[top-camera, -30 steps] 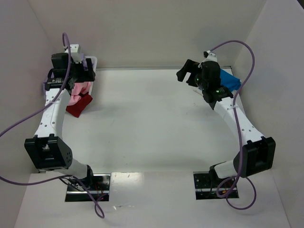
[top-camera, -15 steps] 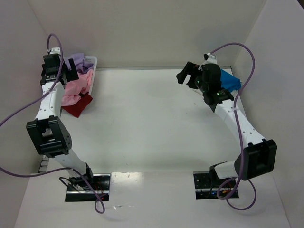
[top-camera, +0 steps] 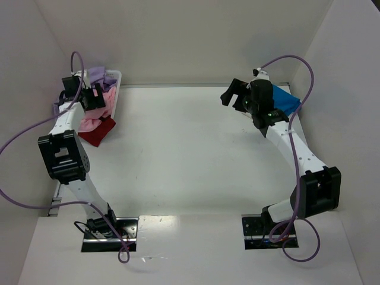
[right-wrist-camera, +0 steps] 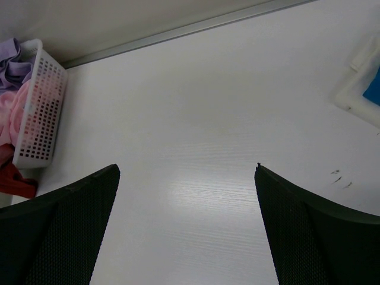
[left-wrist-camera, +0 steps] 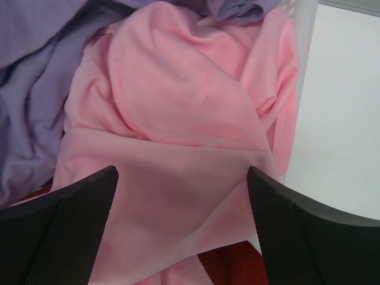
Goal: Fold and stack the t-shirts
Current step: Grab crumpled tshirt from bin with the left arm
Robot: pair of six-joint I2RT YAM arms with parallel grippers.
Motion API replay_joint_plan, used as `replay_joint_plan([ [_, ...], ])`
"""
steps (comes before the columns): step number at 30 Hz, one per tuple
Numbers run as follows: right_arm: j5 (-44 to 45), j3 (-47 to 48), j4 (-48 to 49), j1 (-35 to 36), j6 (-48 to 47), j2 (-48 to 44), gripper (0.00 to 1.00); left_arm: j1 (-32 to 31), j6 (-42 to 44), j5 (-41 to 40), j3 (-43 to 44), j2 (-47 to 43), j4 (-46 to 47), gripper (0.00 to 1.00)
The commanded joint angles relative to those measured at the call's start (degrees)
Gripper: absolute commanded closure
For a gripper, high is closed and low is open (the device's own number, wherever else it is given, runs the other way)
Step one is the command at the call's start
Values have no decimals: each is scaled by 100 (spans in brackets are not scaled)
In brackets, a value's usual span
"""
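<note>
Pink t-shirt (left-wrist-camera: pixel 178 113) beneath wide-open left end effector (left-wrist-camera: pixel 181 172), nothing gripped; right end effector (right-wrist-camera: pixel 187 167) spread, empty

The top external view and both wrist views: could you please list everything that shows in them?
pink t-shirt: one, light pink, crumpled in the basket
lavender t-shirt: one, lavender, in the basket beside the pink one
red t-shirt: one, red, at the basket's near end
blue t-shirt: one, bright blue, far right of the table, partly behind the right arm
basket: one, white, perforated, far left of the table
table: one, white
cables: two, purple, one along each arm
arms: two, white and black, bases at the near edge
left fingers: black, open over the pink t-shirt
right fingers: black, open over bare table
</note>
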Motion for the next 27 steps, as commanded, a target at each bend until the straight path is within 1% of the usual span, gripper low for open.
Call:
replay_joint_plan([
  [1,16,-32,305,-57,19,44,0,4,111,434,206,214,165,11],
  [2,16,-32,305,-110,19,44,0,4,111,434,206,214,113,18],
  [3,16,-32,305,-110,19,44,0,4,59,364,206,214,112,18],
  [4,16,-32,305,-110,19,44,0,4,58,311,206,214,34,24],
  [5,16,-32,305,-110,19,44,0,4,58,241,206,214,33,27],
  [6,16,-32,305,-110,19,44,0,4,58,118,206,214,-28,32],
  [7,16,-32,305,-110,19,-8,0,4,6,56,137,153,-28,43],
  [8,16,-32,358,-162,19,-8,0,4,5,56,58,152,-28,50],
  [9,16,-32,358,-163,19,-8,0,4,-56,3,57,-4,-28,62],
  [11,-37,-32,358,-163,72,-8,0,4,-108,3,4,-215,-28,76],
  [12,-115,-32,358,-163,72,-8,0,4,-170,3,4,-304,-89,90],
  [13,-116,-32,358,-163,72,-8,0,4,-223,64,56,-505,-90,98],
  [14,-168,-32,358,-163,72,-8,0,4,-319,151,135,-620,-142,100],
  [17,-169,21,358,-163,134,-131,0,4,-460,547,477,-1199,-265,100],
  [19,-230,21,358,-163,186,-263,0,4,-583,828,811,-1366,-414,100],
  [20,-291,21,358,-163,186,-368,0,4,-584,1125,1169,-1516,-580,100],
  [22,-292,21,358,-163,186,-474,0,4,-758,1513,1488,-1674,-713,100],
  [24,-344,-31,297,-163,186,-675,0,4,-873,2302,1770,-2043,-775,100],
  [27,-458,-102,297,-163,186,-860,0,-329,-874,2910,2078,-2273,-959,100],
])
